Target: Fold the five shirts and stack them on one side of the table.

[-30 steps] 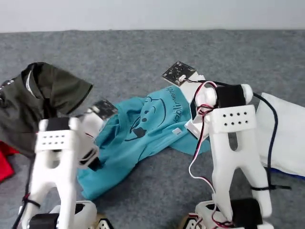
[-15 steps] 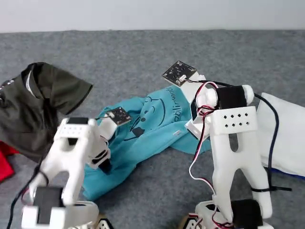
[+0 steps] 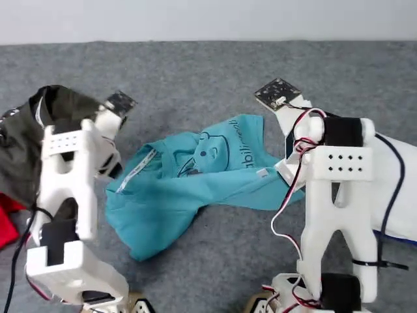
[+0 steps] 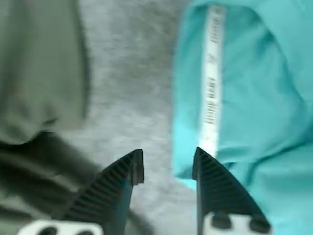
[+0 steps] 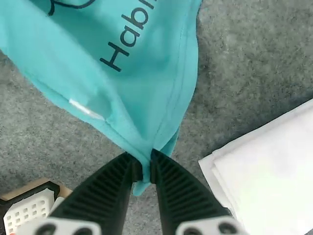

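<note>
A teal shirt (image 3: pixel 189 186) with a dark print lies crumpled across the middle of the grey table. My right gripper (image 5: pixel 143 169) is shut on a bunched edge of the teal shirt (image 5: pixel 122 73), next to a folded white shirt (image 5: pixel 264 176). My left gripper (image 4: pixel 167 164) hangs open over bare table, between the teal shirt's taped collar (image 4: pixel 211 93) and an olive shirt (image 4: pixel 34 73); nothing is between its fingers. In the high view the left arm (image 3: pixel 71 163) stands between the olive shirt (image 3: pixel 45 127) and the teal one.
The folded white shirt (image 3: pixel 401 189) lies at the right edge with a strip of blue (image 3: pixel 391 238) under it. A red shirt (image 3: pixel 6 225) peeks out at the left edge below the olive one. Open grey table (image 3: pixel 195 78) stretches behind the shirts.
The left arm has swung left and back, off the teal shirt toward the olive one. The right arm has moved right, dragging the teal shirt's edge with it.
</note>
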